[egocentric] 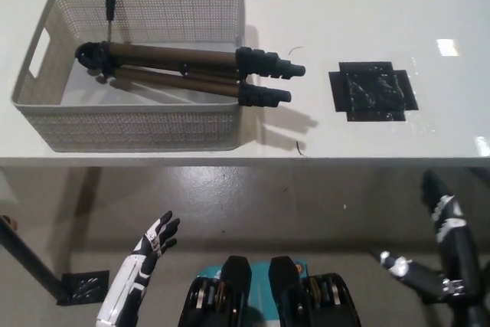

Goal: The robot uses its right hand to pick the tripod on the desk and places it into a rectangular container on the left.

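The tripod (184, 71) lies folded in the white perforated basket (130, 124) at the left of the white surface (367, 5). Its head end sits low inside the basket near the left wall, and its legs run rightward across the right rim, so the black foot ends stick out over the surface, seemingly propped on the rim. A thin black handle stands up from the head end against the far wall. To the right, well apart from the tripod, a square patch of black tape (373, 94) marks the surface.

The black right hand (448, 223) hangs below the surface edge at the lower right, holding nothing; whether its fingers are spread or closed I cannot tell. The white left hand (155, 240) rests at the lower left with its fingers apart, empty.

By the look of it the placing is as good as done, though the tripod overhangs the basket.

As a thing to handle, the tripod is probably stiff and moderately heavy, with smooth bronze-coloured metal tubes that could slide in a loose grasp. The bundled legs near the middle, just left of the black collars, look like the best place to hold: near the balance point, and the collars would stop slippage. A grip at the foot ends would likely let the head end swing down. The basket seems light and may shift if the tripod is dragged against it.
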`<action>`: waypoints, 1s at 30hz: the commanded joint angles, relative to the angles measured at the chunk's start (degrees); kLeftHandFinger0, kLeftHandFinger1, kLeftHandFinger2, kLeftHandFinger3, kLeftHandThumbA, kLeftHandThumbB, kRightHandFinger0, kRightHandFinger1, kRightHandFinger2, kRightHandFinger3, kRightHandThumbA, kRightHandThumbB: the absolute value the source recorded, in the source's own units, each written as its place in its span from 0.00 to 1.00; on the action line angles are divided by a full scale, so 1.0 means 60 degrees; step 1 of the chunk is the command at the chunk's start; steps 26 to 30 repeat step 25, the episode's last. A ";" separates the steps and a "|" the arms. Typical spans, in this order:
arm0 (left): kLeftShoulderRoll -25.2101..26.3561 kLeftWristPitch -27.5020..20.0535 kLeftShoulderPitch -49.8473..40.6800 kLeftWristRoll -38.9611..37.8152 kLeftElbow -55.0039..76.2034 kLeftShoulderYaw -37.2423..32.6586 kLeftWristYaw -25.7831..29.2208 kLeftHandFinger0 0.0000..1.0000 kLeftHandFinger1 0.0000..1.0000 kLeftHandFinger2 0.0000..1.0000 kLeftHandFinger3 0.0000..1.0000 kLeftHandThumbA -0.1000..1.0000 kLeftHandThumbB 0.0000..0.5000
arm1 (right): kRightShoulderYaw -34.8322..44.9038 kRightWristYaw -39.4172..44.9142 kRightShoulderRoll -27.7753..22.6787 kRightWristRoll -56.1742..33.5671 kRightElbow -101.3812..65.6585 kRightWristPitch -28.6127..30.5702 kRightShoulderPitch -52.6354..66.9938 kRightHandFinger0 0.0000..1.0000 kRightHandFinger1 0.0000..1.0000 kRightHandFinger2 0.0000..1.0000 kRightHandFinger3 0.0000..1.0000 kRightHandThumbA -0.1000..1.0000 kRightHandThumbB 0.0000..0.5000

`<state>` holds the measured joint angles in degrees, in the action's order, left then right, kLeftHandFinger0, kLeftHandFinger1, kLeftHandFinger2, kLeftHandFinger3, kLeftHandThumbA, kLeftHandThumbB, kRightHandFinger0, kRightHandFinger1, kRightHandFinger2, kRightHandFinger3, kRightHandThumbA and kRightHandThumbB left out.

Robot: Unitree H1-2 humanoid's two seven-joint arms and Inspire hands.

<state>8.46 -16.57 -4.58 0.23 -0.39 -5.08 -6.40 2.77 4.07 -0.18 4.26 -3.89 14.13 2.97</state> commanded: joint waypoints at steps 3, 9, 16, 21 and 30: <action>0.0032 0.0255 0.0215 -0.0154 0.0177 0.0179 -0.0068 1.00 1.00 1.00 1.00 1.00 0.31 | -0.0499 0.0195 0.0230 -0.0616 0.0592 0.1081 0.0219 1.00 1.00 1.00 1.00 1.00 0.36; 0.0012 0.0196 0.0572 -0.0241 -0.0367 0.0317 -0.0078 1.00 1.00 1.00 1.00 1.00 0.36 | -0.0847 0.0266 0.0242 -0.0566 0.1367 0.1353 0.0041 1.00 1.00 1.00 1.00 0.99 0.34; 0.0021 0.0249 0.0669 -0.0055 -0.0635 0.0370 -0.0036 1.00 1.00 1.00 1.00 1.00 0.37 | -0.1230 0.0285 0.0250 -0.0465 0.1611 0.1209 0.0201 1.00 1.00 1.00 1.00 0.96 0.30; 0.0101 0.0189 0.0677 0.0007 -0.0759 0.0413 -0.0050 1.00 1.00 1.00 1.00 1.00 0.36 | -0.1412 0.0258 0.0171 -0.0350 0.1832 0.1278 0.0297 1.00 1.00 1.00 1.00 0.95 0.22; 0.0108 0.0149 0.0507 -0.0030 -0.0749 0.0445 -0.0045 1.00 1.00 1.00 1.00 1.00 0.41 | -0.1506 0.0281 0.0109 -0.0309 0.1913 0.1320 0.0405 0.99 1.00 1.00 1.00 0.95 0.21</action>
